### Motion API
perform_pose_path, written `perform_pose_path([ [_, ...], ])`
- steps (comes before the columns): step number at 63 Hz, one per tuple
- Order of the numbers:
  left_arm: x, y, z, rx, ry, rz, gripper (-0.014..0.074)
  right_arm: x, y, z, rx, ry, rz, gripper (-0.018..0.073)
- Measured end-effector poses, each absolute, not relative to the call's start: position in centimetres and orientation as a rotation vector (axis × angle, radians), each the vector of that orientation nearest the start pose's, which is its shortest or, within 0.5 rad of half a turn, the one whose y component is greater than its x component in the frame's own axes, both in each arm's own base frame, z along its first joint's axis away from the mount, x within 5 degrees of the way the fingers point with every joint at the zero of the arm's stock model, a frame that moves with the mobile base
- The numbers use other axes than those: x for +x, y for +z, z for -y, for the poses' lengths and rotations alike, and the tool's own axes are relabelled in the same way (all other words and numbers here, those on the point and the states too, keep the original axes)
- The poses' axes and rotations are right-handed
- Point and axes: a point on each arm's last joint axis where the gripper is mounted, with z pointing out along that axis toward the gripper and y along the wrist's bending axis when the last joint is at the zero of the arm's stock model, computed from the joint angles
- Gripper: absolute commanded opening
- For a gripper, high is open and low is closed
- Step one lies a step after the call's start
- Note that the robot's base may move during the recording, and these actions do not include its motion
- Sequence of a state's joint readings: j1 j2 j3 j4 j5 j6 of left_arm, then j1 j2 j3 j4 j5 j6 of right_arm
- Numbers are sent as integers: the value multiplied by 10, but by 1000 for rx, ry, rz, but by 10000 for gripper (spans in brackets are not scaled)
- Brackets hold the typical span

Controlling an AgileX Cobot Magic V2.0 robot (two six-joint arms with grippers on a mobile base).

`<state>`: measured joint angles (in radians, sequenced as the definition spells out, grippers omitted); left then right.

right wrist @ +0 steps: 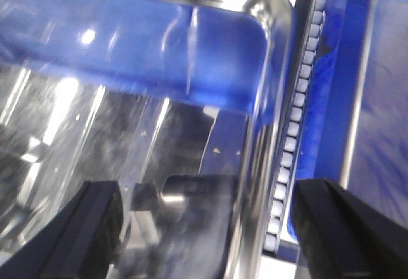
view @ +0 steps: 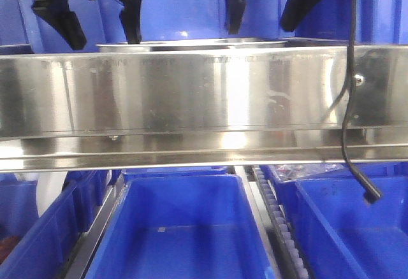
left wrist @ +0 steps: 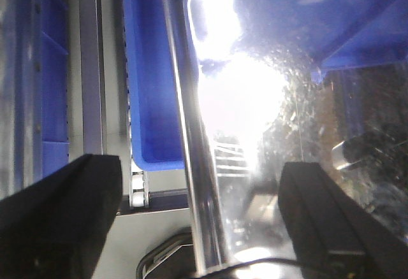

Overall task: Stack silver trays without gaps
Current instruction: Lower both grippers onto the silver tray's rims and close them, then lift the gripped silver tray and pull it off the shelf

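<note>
A silver tray (view: 191, 44) lies on the upper level behind the steel rail, and only its rim shows in the front view. I cannot tell whether another tray is nested in it. My left gripper (view: 95, 21) hangs open above the tray's left end. In the left wrist view the tray's left rim (left wrist: 199, 164) runs between the black fingers (left wrist: 57, 221), untouched. My right gripper (view: 268, 8) is open over the right end. In the right wrist view the tray's right rim (right wrist: 268, 158) and corner lie between the wide-apart fingers (right wrist: 350, 228).
A long polished steel shelf rail (view: 191, 100) spans the front view below the tray. Blue bins (view: 178, 228) stand beneath it and behind the grippers. A black cable (view: 347, 113) hangs at the right. A roller track (right wrist: 294, 132) runs beside the tray's right rim.
</note>
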<state>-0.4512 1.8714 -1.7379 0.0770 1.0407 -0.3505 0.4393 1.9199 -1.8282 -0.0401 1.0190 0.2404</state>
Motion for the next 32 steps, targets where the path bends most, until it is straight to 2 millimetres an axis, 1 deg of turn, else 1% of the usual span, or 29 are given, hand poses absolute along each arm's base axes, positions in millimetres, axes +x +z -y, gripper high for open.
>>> perform_pose_path([
  [8,376,312,176,161,-170,-2650,416,398,310,-176,-255,183,-2609,626],
  [12,376,312,176,162,-171,-2647,416,400,308,-177,-256,188,-2607,626],
  [21,378,307,177,162,-168,-2656,416,403,298,-180,-253,198,-2634,626],
  [32,381,299,179,161,-170,-2676,416,403,296,-181,-251,208,-2640,626],
])
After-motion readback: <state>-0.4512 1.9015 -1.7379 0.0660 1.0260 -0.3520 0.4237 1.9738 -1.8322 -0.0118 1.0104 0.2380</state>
